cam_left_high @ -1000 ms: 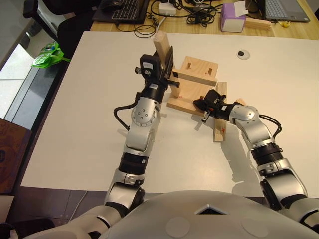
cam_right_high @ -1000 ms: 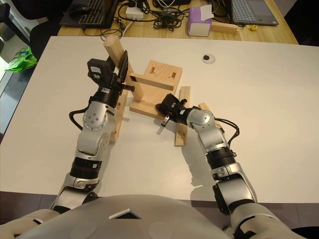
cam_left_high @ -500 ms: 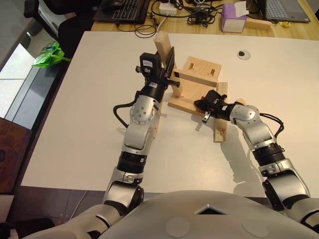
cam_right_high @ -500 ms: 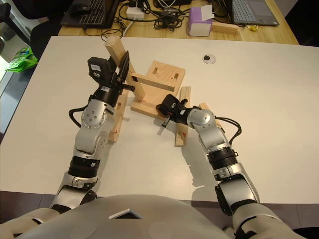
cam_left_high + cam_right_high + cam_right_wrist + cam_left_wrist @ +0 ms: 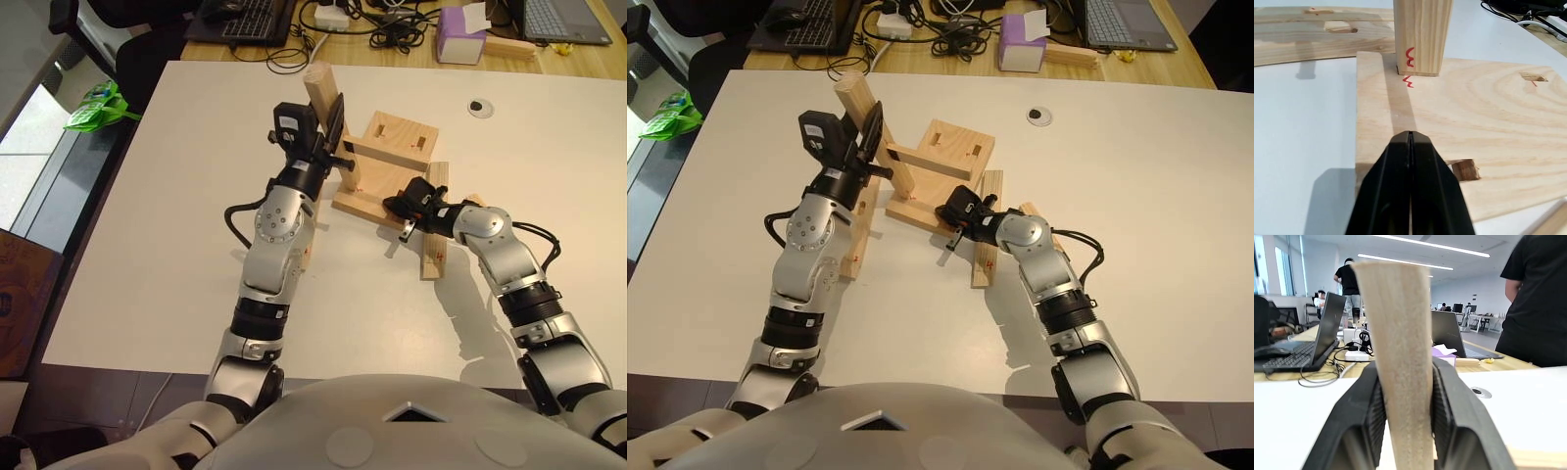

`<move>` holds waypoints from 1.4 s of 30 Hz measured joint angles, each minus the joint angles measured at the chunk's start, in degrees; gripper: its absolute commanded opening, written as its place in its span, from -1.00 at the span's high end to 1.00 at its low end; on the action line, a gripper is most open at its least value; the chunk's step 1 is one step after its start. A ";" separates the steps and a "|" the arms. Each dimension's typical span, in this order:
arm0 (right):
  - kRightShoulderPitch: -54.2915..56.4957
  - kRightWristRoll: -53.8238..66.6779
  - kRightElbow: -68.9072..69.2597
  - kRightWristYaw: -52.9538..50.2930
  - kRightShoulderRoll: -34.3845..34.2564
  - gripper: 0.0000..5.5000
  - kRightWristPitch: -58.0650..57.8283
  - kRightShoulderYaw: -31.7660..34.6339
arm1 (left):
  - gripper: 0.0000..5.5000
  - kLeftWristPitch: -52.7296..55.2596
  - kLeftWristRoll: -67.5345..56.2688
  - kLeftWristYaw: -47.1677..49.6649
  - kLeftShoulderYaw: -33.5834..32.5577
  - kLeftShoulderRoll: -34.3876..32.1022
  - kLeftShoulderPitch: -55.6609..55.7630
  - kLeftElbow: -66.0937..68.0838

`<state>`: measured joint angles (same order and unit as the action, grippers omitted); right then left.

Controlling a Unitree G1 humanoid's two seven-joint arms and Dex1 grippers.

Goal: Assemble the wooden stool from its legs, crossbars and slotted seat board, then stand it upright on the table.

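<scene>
The slotted seat board [image 5: 397, 132] lies flat in the middle of the white table. A wooden leg [image 5: 318, 88] stands tilted at its left corner, its foot [image 5: 1422, 36] marked in red and set in the board. A crossbar [image 5: 387, 155] juts from the leg over the board. My left gripper [image 5: 333, 122] is shut on the leg [image 5: 1400, 333] near its upper end. My right gripper [image 5: 1409, 142] is shut with nothing in it, its tip on the board's near edge [image 5: 364, 208]. A loose leg [image 5: 431, 250] lies under my right forearm, and another [image 5: 854, 240] lies under my left arm.
A small black disc [image 5: 477, 106] sits on the table at the back right. Behind the table's far edge, a desk holds a purple box [image 5: 458, 34], cables, a keyboard and a laptop. Bare white table [image 5: 147, 225] stretches left and right of the stool parts.
The seat board, with the leg and crossbar, has slid a little to the right. Both grippers kept their hold and contact.
</scene>
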<state>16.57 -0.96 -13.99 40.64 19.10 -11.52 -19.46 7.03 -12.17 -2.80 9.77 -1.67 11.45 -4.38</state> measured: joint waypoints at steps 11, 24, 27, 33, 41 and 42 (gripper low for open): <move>-0.48 0.03 0.58 0.01 0.19 1.00 -0.48 0.14 | 0.59 -1.03 4.63 0.79 3.10 -2.71 0.07 -0.03; -0.34 -0.32 -0.40 -0.62 -0.12 1.00 -0.47 -0.01 | 0.20 4.73 -0.87 -3.18 1.95 -0.42 -3.98 0.58; -0.35 -0.35 -0.40 -0.90 -0.18 1.00 -0.33 -0.24 | 0.03 3.97 -0.87 -2.86 0.63 1.18 -4.25 1.10; -0.89 -0.44 0.20 -1.52 -0.16 1.00 0.05 -0.65 | -0.27 0.11 0.46 -1.03 -2.11 3.21 -4.87 2.36; -1.96 -0.69 0.50 -2.61 0.06 1.00 3.14 -1.44 | -0.27 -11.73 2.54 -2.27 -4.03 3.93 -8.36 -1.61; -2.43 -0.77 0.96 -2.64 0.28 1.00 3.73 -1.54 | -0.27 -13.03 2.52 -2.64 -4.32 3.85 -9.12 -2.13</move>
<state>14.14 -1.74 -13.03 38.00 19.38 -7.78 -21.00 -6.00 -9.65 -5.44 5.45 2.18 2.33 -6.51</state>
